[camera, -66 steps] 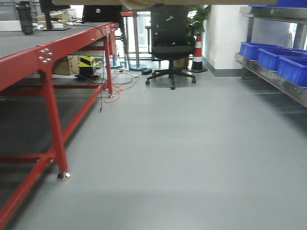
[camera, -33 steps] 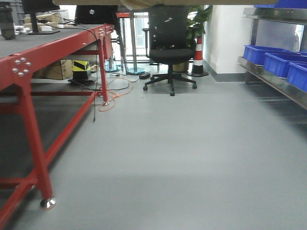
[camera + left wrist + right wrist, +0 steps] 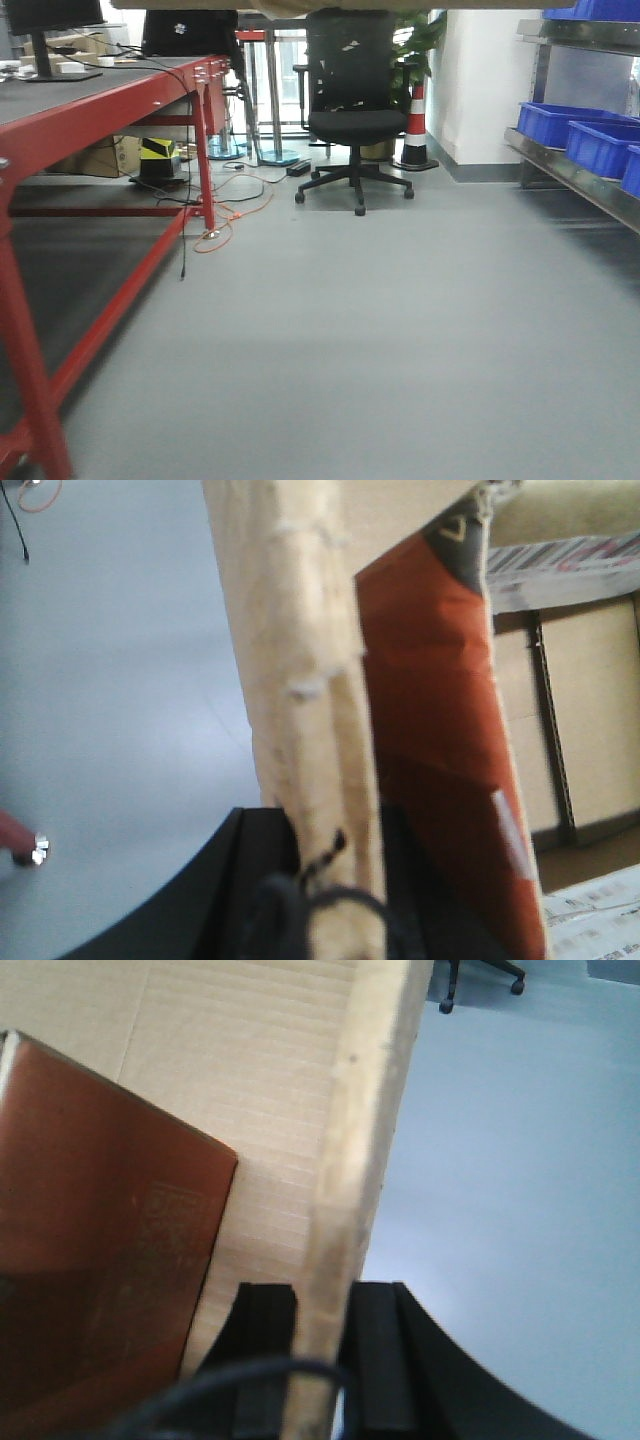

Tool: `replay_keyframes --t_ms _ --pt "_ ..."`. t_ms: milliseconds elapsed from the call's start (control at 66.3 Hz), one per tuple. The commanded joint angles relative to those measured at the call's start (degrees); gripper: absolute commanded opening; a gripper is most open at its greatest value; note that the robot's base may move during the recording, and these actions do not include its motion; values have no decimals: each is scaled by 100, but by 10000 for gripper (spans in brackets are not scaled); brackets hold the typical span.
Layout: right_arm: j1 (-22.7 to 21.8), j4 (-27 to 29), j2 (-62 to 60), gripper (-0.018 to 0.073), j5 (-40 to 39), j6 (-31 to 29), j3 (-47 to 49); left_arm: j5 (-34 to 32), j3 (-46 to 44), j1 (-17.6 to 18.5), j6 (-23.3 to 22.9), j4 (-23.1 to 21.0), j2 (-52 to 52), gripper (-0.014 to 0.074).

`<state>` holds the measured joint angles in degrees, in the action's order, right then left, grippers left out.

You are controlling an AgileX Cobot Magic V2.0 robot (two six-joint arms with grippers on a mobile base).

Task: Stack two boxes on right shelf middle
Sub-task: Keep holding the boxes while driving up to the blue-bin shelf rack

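table (image 3: pixel 100 105) left, shelf (image 3: pixel 578 178) with bins (image 3: pixel 558 122) right, chair (image 3: pixel 355 125) behind between them

Front cam: mounted low, facing forward along the grey floor (image 3: pixel 380 330). Red worktop (image 3: pixel 60 95) at frame left, shelf (image 3: pixel 585 180) at right, chair (image 3: pixel 355 110) far centre. Wrist cams: very close, each sighting along its jaws up a box (image 3: pixel 300 680) wall. Shared: floor; chair castors upper right in right wrist.
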<state>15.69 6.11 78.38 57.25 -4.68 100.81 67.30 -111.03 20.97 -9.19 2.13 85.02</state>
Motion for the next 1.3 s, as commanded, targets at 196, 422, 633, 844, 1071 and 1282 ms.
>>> replay_keyframes --t_ms 196,422,633,844,1071,1282 --pt "-19 -133 -72 -154 -398 -70 59 -654 -80 -5 -7 -127 -99 -111" --pt "-19 -133 -72 -154 -412 -70 59 -1057 -80 -5 -7 -127 -99 -111" --pt "-19 -133 -72 -154 -412 -70 59 -1159 -80 -5 -7 -127 -99 -111" --pt "-19 -133 -72 -154 -412 -70 59 -1170 -80 -5 -7 -127 -99 -111" --pt "-19 -133 -72 -154 -412 -70 59 -1170 -80 -5 -7 -127 -99 -111" --pt "-19 -133 -72 -154 -412 -70 59 -1170 -80 -5 -7 -127 -99 -111"
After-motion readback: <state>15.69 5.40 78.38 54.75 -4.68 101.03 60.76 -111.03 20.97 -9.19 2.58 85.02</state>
